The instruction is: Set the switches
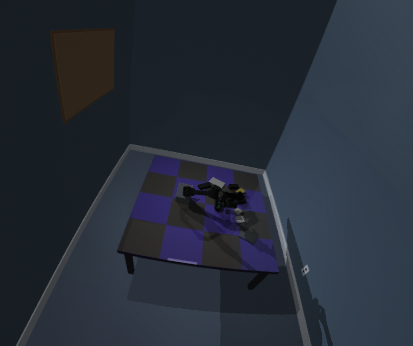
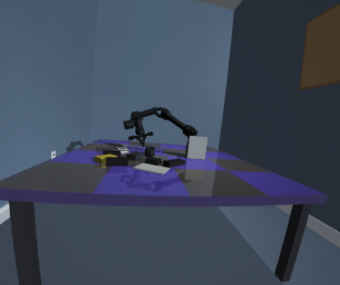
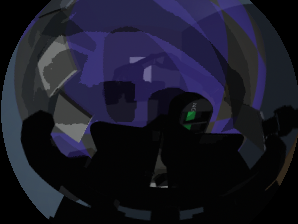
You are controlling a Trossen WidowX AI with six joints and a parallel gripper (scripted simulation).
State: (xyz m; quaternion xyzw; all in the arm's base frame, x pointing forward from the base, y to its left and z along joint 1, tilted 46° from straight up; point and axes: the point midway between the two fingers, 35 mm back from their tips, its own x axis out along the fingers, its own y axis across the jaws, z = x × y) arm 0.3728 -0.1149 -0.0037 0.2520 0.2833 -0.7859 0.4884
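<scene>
The dark controller unit (image 1: 219, 204) (image 2: 150, 151) (image 3: 191, 112) rests on the bench among the other modules. In the wrist view its rounded far end shows with a few green switch faces; the rest is hidden behind the right finger. The switch settings cannot all be read, and the underside label is out of sight. My gripper (image 2: 143, 145) (image 3: 162, 134) is shut with nothing between its fingers. It points down, with its tips just above or beside the unit; whether they touch it cannot be told.
A yellow part (image 2: 105, 158) (image 1: 240, 191) and several dark blocks (image 2: 117, 161) lie close to the unit. A pale flat plate (image 2: 151, 168) (image 1: 216, 182) lies nearby. Light grey pieces (image 3: 72, 117) are to the left in the wrist view. A white panel (image 2: 197, 147) stands near the arm's base.
</scene>
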